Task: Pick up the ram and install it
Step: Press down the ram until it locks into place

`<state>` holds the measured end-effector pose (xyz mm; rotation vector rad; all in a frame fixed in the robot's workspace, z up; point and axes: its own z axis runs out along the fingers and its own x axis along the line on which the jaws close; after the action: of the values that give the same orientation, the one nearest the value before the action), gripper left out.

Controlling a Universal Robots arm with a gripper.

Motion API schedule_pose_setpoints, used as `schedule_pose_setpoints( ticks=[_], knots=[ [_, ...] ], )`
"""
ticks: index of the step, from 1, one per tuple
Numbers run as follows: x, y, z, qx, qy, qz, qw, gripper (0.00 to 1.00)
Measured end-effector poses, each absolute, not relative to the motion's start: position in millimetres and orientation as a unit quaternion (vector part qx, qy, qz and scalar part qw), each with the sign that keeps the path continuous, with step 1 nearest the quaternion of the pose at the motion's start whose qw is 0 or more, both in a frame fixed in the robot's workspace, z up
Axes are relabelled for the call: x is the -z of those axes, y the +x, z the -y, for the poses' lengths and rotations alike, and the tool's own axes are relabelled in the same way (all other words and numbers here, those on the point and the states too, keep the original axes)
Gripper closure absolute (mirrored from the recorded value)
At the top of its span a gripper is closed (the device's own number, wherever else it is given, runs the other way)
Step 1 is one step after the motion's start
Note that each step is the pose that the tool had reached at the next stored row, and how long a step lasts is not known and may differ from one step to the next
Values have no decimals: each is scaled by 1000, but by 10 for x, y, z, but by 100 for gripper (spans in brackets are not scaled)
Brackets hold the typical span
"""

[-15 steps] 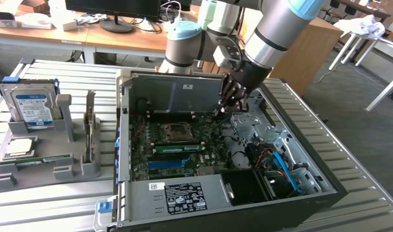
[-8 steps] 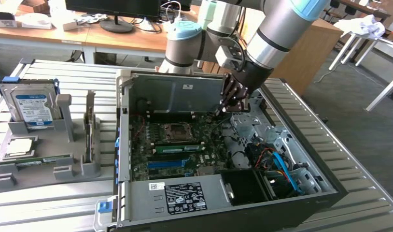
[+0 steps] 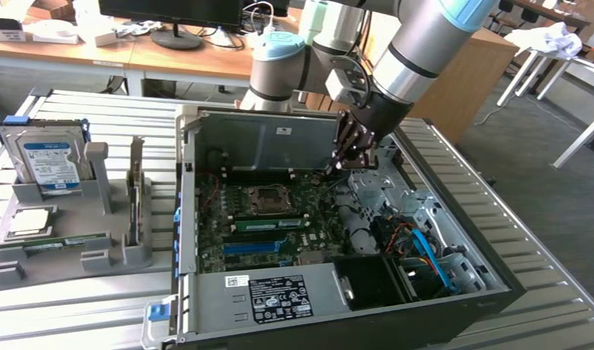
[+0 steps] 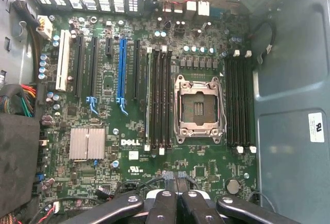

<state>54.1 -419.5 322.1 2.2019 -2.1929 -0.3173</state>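
Observation:
The ram [image 3: 54, 243], a long green stick, lies flat in the grey holder [image 3: 73, 268] at the exterior view's left, far from my gripper. My gripper [image 3: 351, 162] hangs over the open computer case [image 3: 492, 277], above the back of the motherboard [image 3: 311, 240], with its black fingers shut and nothing between them. In the wrist view the shut gripper [image 4: 175, 185] looks straight down on the motherboard [image 4: 103, 80], near the empty processor socket [image 4: 198, 108] and the dark memory slots [image 4: 161, 98]. A thin green stick [image 3: 268, 224] sits in one slot.
The holder also carries a silver hard drive [image 3: 49, 160] standing upright and a square silver processor chip [image 3: 29, 221]. Case walls, a black cable bundle [image 4: 15, 157] and a labelled metal cover [image 3: 277, 295] ring the board. A slatted metal table [image 3: 83, 321] lies underneath.

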Motion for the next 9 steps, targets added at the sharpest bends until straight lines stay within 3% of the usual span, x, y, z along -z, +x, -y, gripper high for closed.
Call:
schedule_pose_setpoints(
  ticks=[9],
  knots=[
    [-3220, 541, 4195, 101, 680, 726, 6, 90]
  ],
)
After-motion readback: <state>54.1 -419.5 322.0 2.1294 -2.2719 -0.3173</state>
